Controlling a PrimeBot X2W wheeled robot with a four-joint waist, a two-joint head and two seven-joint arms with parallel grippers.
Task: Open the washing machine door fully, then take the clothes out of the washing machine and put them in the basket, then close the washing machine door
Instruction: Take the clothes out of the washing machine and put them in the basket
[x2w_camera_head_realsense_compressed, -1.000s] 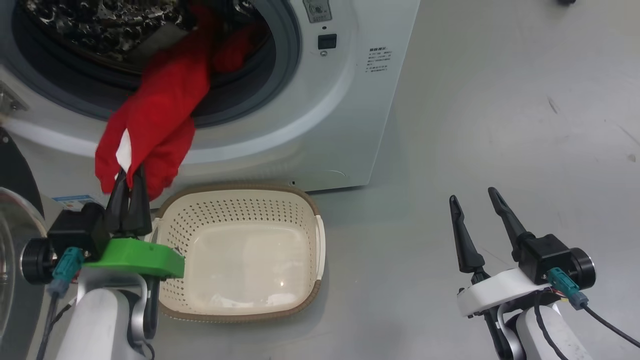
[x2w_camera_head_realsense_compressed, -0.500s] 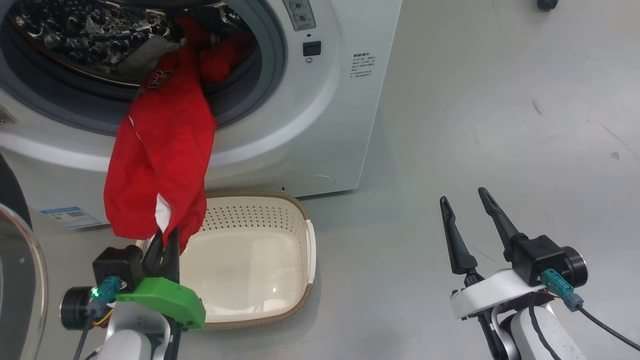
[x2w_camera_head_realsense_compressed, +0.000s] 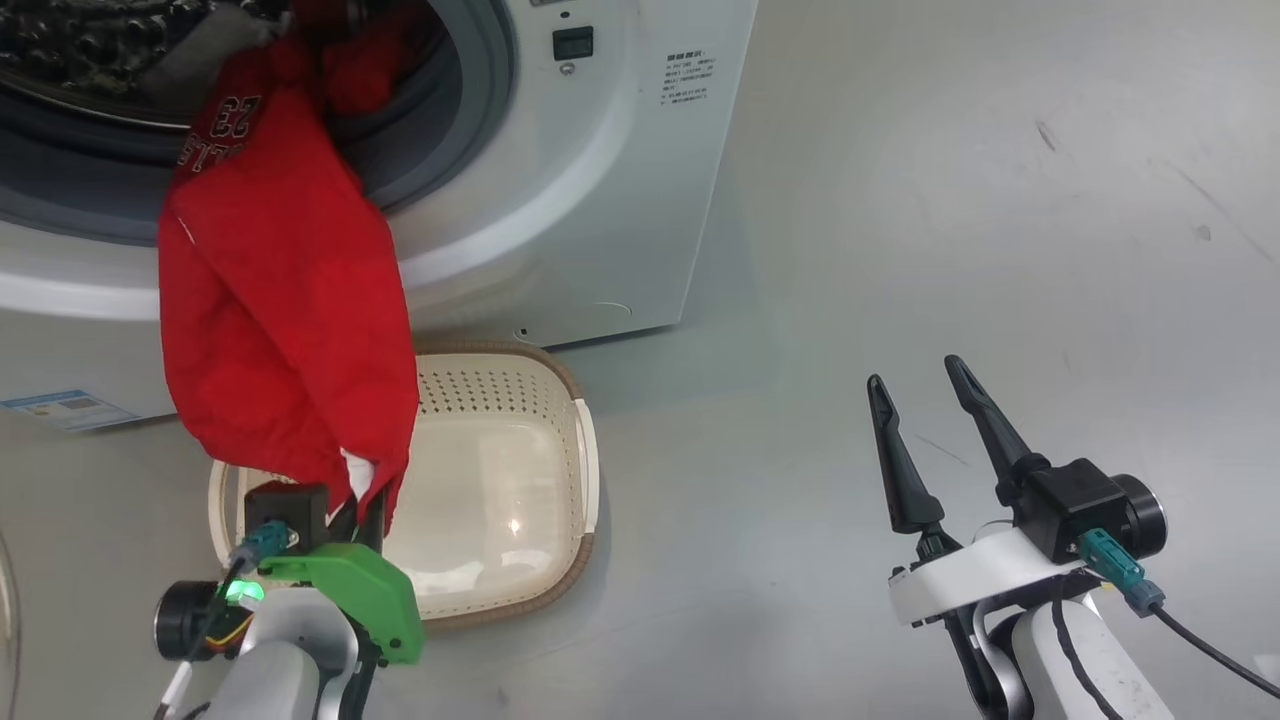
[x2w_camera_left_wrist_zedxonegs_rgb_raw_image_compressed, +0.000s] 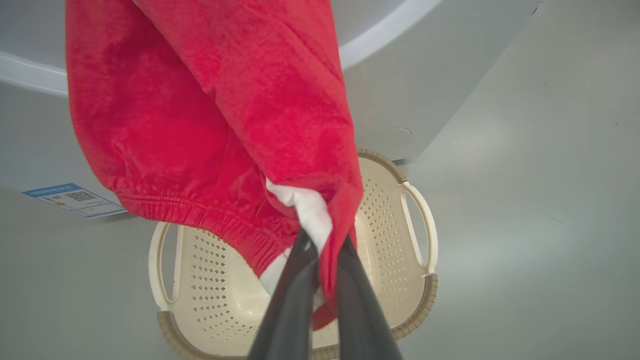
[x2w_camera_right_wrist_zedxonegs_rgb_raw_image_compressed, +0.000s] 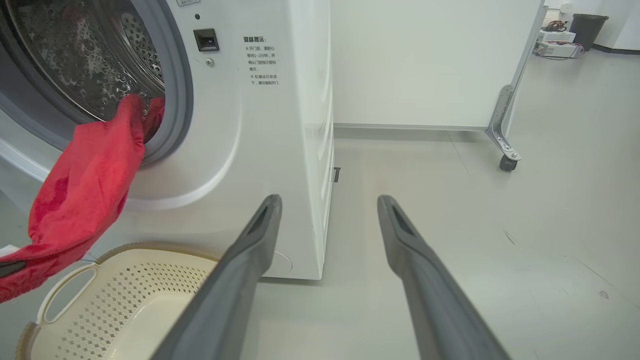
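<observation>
A red garment (x2w_camera_head_realsense_compressed: 280, 340) printed "23" trails out of the washing machine (x2w_camera_head_realsense_compressed: 560, 200) drum and hangs over its front. Its lower hem is over the cream basket (x2w_camera_head_realsense_compressed: 585, 470). My left gripper (x2w_camera_head_realsense_compressed: 365, 505) is shut on the hem at a white label, above the basket's near left part. The left wrist view has the left gripper (x2w_camera_left_wrist_zedxonegs_rgb_raw_image_compressed: 324, 240) pinching red cloth (x2w_camera_left_wrist_zedxonegs_rgb_raw_image_compressed: 210, 125) and white label over the basket (x2w_camera_left_wrist_zedxonegs_rgb_raw_image_compressed: 425, 300). More red clothes (x2w_camera_head_realsense_compressed: 360, 60) lie inside the drum. My right gripper (x2w_camera_head_realsense_compressed: 915, 370) stands open and holds nothing, well right of the basket. A sliver of the door (x2w_camera_head_realsense_compressed: 5, 620) shows at the left edge.
The basket sits on the grey floor just in front of the washer, left of its lower right corner. A blue sticker (x2w_camera_head_realsense_compressed: 60, 408) marks the washer's lower left. In the right wrist view a white partition on a caster (x2w_camera_right_wrist_zedxonegs_rgb_raw_image_compressed: 507, 162) stands behind the machine, with open floor to the right.
The head camera has shifted. My left gripper has pulled the red garment further out of the drum and back over the basket, and the "23" print has come into sight. The right gripper stays open.
</observation>
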